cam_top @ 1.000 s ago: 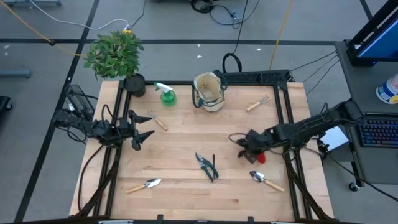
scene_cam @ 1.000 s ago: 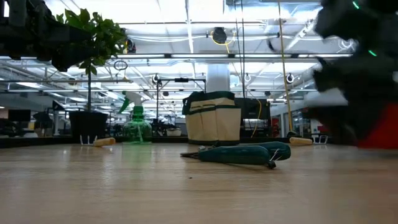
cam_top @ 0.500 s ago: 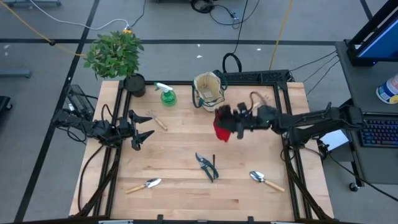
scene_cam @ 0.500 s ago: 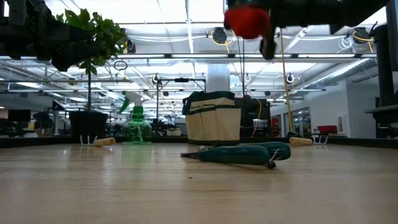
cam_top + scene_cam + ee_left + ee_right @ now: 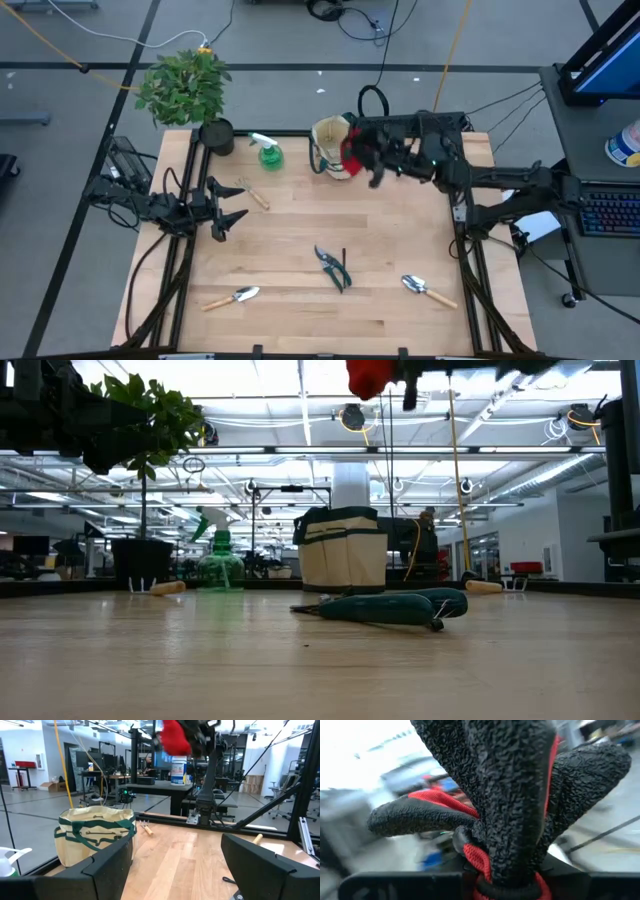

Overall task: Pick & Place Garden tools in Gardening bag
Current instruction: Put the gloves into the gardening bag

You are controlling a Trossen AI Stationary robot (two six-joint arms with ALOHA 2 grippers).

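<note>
A light wooden bench (image 5: 300,230) fills the middle of the overhead frame, with a dark robot arm at each side.

The right tool (image 5: 368,160) reaches in from the right edge to the upper centre, its two fingers clamped together on a bunched pair of red and black textured gloves (image 5: 352,152). The gloves hang in the air just beside and partly over the mouth of the small beige fabric bag with dark green trim (image 5: 334,146), which stands upright at the upper centre of the bench. In the table-level frame the gloves (image 5: 370,375) sit at the very top, well above the bag (image 5: 343,550). The right wrist frame is almost filled by the gloves (image 5: 510,795).

The left tool (image 5: 222,210) waits at the left edge of the bench, fingers apart and empty.

Other tools lie loose on the bench:
- A green spray bottle with a white trigger (image 5: 267,150) stands left of the bag.
- A wooden-handled hand fork (image 5: 250,192) lies near the left tool.
- Dark pruning shears (image 5: 333,266) lie at lower centre.
- A wooden-handled metal trowel (image 5: 232,297) lies at lower left.
- A second trowel (image 5: 427,290) lies at lower right.

A leafy green plant in a black pot (image 5: 190,95) stands at the upper left corner.
</note>
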